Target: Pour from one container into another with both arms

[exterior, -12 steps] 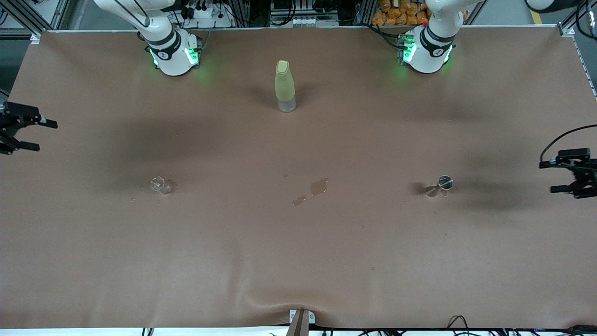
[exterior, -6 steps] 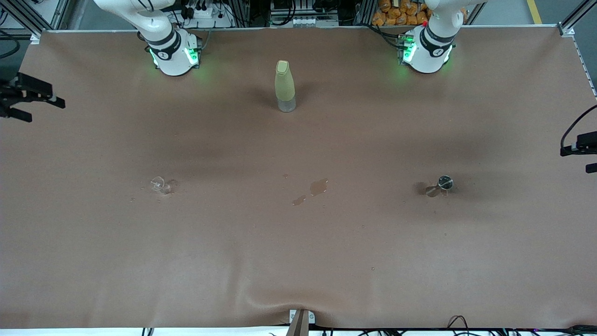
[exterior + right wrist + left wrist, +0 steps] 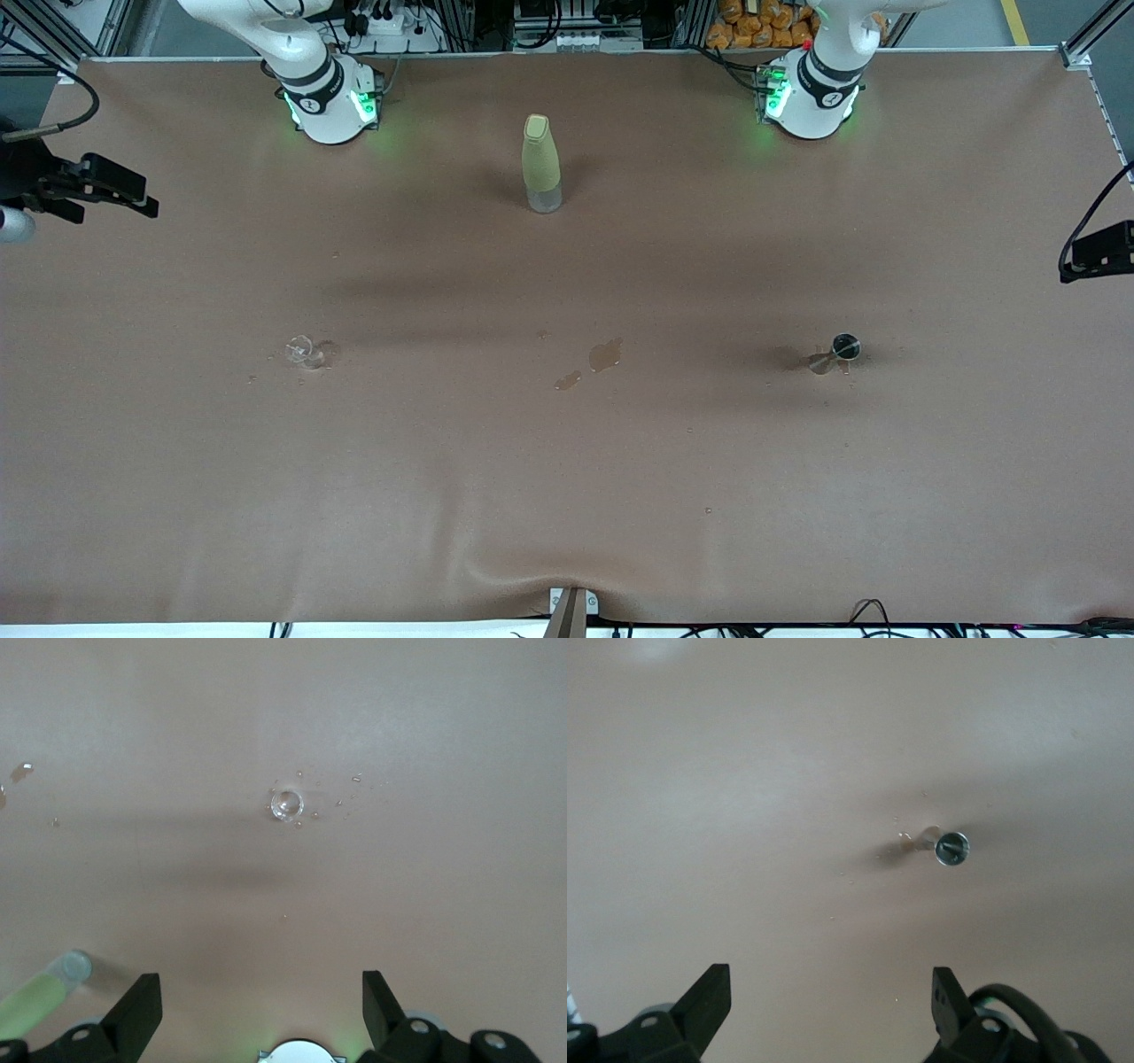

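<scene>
Both pincers high above containers

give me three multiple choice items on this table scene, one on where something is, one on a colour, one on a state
1. Where does the bottle stand?
A. between the two arm bases
B. beside the jigger
C. at the table edge nearest the front camera

2. What colour is the bottle?
A. red
B. yellow-green
C. blue

3. What state is the left claw in?
A. shut on the jigger
B. shut on the glass cup
C. open and empty

Key:
1. A, it stands on the table between the bases, farther from the front camera than the jigger and the glass cup.
2. B, its body shows yellow-green in the front view.
3. C, the left wrist view shows its fingers spread wide, with the jigger standing free on the table.
</scene>
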### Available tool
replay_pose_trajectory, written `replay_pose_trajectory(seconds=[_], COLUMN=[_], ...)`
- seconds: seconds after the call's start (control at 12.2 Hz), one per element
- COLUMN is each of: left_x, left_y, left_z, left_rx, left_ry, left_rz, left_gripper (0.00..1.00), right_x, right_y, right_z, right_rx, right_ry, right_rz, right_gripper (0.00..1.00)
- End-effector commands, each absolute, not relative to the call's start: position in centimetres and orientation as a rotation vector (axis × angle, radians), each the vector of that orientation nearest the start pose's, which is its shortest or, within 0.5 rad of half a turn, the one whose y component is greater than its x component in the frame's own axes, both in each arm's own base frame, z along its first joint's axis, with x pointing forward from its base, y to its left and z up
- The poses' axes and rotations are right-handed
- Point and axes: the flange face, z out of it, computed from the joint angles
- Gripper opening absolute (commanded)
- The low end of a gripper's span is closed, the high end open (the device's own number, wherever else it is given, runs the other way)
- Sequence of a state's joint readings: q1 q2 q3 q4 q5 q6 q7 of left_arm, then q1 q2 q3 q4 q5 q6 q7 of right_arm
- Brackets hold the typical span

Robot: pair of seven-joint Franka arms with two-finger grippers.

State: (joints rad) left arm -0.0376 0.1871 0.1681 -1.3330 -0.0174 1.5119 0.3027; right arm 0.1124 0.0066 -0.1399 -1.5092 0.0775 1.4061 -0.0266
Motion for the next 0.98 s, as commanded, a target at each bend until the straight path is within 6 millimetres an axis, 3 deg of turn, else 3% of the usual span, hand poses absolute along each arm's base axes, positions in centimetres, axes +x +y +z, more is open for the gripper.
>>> replay_pose_trajectory(seconds=[0.0, 0.16, 0.33, 0.41, 0.9], left_x=[57.0, 55.6, 55.2, 55.0, 55.4], left_y=[3.6, 2.0, -2.4, -4.2, -4.3], left_z=[64.0, 65.1, 65.9, 66.0, 65.7], left_rx=[-3.118, -3.127, -3.131, -3.136, -3.131], left_ry=[0.189, 0.207, 0.238, 0.157, 0.224], left_rz=[-0.022, -0.047, -0.075, -0.077, -0.067], left_gripper=[1.00, 1.00, 1.00, 1.00, 1.00], right_x=[54.4, 54.5, 54.5, 54.4, 54.5], right_y=[-0.5, -1.1, -1.3, -1.5, -2.3], right_z=[63.8, 63.8, 63.9, 63.9, 64.0], right_rx=[-3.102, -3.112, -3.113, -3.113, -3.134], right_ry=[0.041, 0.055, 0.058, 0.065, 0.081], right_rz=[0.140, 0.129, 0.126, 0.126, 0.125], right_gripper=[1.00, 1.00, 1.00, 1.00, 1.00])
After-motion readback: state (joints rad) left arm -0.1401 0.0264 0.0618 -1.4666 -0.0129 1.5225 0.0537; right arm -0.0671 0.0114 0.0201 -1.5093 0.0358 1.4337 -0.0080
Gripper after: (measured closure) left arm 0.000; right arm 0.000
